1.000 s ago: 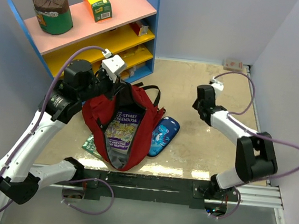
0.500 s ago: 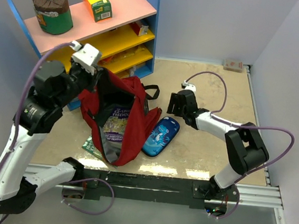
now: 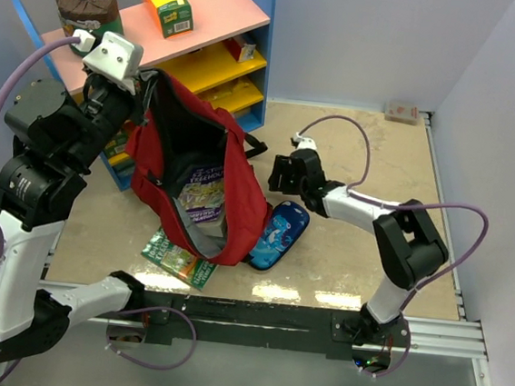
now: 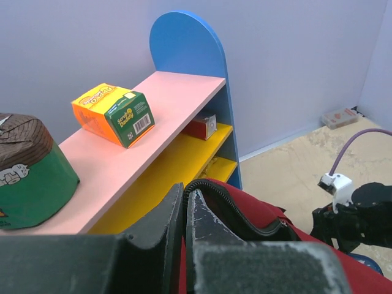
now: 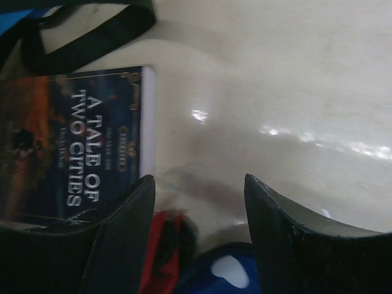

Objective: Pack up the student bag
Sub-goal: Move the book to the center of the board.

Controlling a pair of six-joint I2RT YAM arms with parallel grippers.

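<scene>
The student bag (image 3: 238, 205), dark red with black straps, is held up by the rim of its open mouth; a purple-covered book (image 3: 201, 195) shows inside. My left gripper (image 3: 142, 86) is shut on the zipper edge, and the left wrist view shows both fingers (image 4: 199, 223) pressed on the bag (image 4: 263, 211) rim. My right gripper (image 3: 276, 172) stands open low beside the bag's right side. Between its fingertips (image 5: 125, 229) in the right wrist view lies bare floor. A dark book titled A Tale of Two Cities (image 5: 79, 147) lies to the left of that gap, with a black strap (image 5: 92, 30) above the book.
A blue pencil case (image 3: 276, 236) lies right of the bag, its edge showing (image 5: 226, 272). A green book (image 3: 178, 258) pokes out under the bag. The shelf unit (image 3: 201, 23) behind carries a green tin (image 3: 87, 21) and an orange-green box (image 3: 166, 4). A small box (image 3: 402, 111) sits far right.
My left arm has pulled the bag's rim up and to the left, standing the bag taller. My right arm has swung left to the bag and its jaws have opened.
</scene>
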